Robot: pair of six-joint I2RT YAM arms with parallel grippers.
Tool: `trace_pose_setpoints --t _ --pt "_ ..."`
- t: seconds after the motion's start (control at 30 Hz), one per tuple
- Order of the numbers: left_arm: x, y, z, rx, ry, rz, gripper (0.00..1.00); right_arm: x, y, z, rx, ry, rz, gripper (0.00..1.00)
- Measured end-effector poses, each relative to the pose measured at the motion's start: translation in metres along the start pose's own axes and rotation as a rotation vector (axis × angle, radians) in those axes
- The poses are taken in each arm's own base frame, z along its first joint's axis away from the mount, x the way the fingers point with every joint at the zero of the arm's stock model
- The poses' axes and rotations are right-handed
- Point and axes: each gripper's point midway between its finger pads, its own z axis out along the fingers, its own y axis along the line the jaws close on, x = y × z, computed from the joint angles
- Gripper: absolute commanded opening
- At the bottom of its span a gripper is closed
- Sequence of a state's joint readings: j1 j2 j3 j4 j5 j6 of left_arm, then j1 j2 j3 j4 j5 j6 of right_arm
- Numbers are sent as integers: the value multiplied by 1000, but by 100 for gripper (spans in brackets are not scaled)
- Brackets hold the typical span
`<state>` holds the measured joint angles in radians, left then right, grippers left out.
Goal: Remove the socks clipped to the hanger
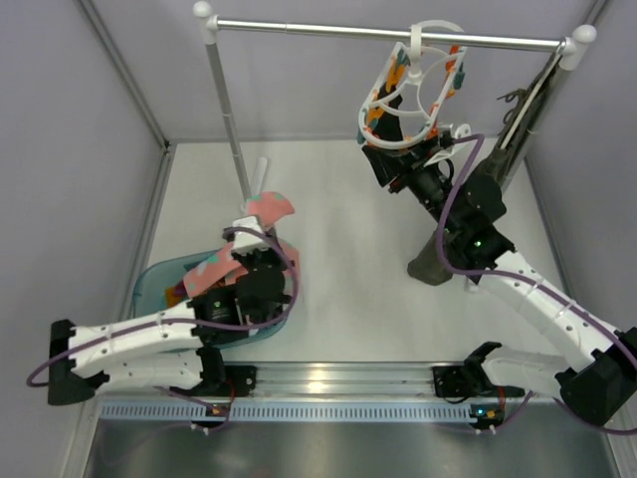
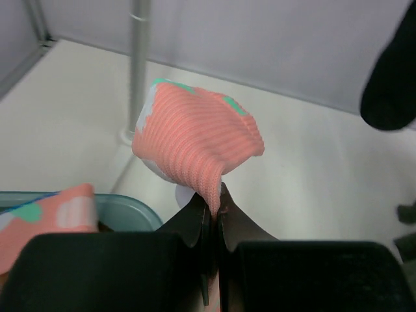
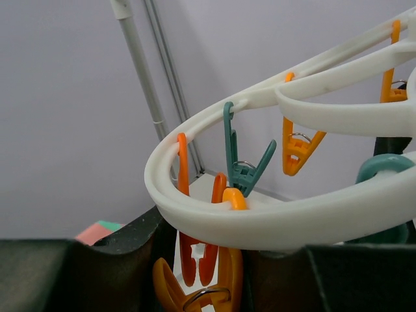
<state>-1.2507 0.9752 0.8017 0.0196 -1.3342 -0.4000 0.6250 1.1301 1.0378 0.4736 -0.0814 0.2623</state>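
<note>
The white oval hanger (image 1: 413,95) hangs by its hook from the rail, tilted, with orange and teal clips. My right gripper (image 1: 410,157) is at its lower rim. In the right wrist view the jaws (image 3: 203,273) stand on either side of the white rim (image 3: 195,208) and are closed around orange clips (image 3: 227,279); no sock shows there. My left gripper (image 1: 259,217) is shut on a pink sock with teal patches (image 2: 195,133), held above the table beside a teal basin (image 1: 159,284). The fingertips (image 2: 214,195) pinch its edge.
The basin (image 2: 123,208) holds another pink patterned sock (image 1: 214,267) and something dark. The rail (image 1: 398,35) stands on a left pole (image 1: 227,110) just behind my left gripper. A dark olive garment (image 1: 468,214) hangs on a slim hanger at the right.
</note>
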Motion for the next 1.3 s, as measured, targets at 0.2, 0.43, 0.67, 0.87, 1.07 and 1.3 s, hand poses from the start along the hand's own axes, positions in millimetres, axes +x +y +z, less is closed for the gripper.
trace_pose_setpoints --t 0.2,0.43,0.67,0.87,1.07,1.3 --pt "-55 78 -1 -187 -92 -98 0 -5 3 -8 -20 3 -12 11" --pt "-18 132 13 -383 -104 60 10 -3 -1 -11 -25 19 -19 11" --pt "83 201 37 -528 36 106 10 -1 -1 -12 -33 23 -21 11" --pt "133 224 35 -599 183 -5 22 9 -8 -15 -18 38 -30 11" --pt "147 226 31 -620 189 -290 26 10 -10 -16 -24 29 -30 11" --pt "171 238 15 -683 189 -521 31 10 -10 -18 -35 31 -22 11"
